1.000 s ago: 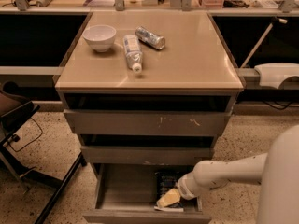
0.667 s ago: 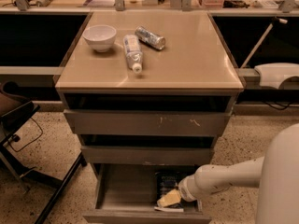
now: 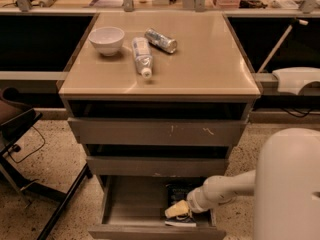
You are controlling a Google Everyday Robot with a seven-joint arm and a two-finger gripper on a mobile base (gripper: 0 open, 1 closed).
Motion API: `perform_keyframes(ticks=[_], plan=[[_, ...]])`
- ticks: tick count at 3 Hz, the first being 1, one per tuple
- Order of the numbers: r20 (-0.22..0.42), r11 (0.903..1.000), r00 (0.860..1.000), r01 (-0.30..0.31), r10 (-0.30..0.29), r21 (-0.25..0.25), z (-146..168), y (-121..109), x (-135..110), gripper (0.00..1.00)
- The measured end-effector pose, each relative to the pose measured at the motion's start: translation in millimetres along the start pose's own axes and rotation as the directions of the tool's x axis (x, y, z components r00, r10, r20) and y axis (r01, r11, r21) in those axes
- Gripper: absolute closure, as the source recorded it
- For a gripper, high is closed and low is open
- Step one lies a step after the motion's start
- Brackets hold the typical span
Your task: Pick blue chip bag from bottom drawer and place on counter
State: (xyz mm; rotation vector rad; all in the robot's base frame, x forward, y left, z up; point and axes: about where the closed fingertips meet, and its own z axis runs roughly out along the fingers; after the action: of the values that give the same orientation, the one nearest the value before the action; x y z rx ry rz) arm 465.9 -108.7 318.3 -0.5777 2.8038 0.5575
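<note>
Presently: gripper [image 3: 178,210] inside bottom drawer [image 3: 132,204], on blue chip bag [image 3: 175,190] | grasp state: cannot tell | bag not yet lifted out; placement on counter [image 3: 210,59] outstanding.

The white arm [image 3: 232,185] reaches out from the rounded body [image 3: 290,184], sloping slightly downward, with its pale pincer [image 3: 177,210] lowest, near the bottom edge.

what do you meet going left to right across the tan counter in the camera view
white ceramic bowl → clear plastic bottle on its side → silver metal can on its side, all on the glossy tan counter. The pale gripper is lower, in the open grey bottom drawer, at the dark blue chip bag.
</note>
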Motion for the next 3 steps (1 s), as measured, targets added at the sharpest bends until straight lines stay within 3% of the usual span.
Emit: perform_keyframes(ticks=[1,2,3], plan=[[0.038,0.9950,0.995,-0.095,0.096,-0.031,42,-23,-19,0.00],[0.092,0.9876,0.985,-0.143,0.148,-0.066,57,-40,-30,0.00],[0.095,0.9876,0.984,-0.144,0.149,-0.064,58,-41,-32,0.00]])
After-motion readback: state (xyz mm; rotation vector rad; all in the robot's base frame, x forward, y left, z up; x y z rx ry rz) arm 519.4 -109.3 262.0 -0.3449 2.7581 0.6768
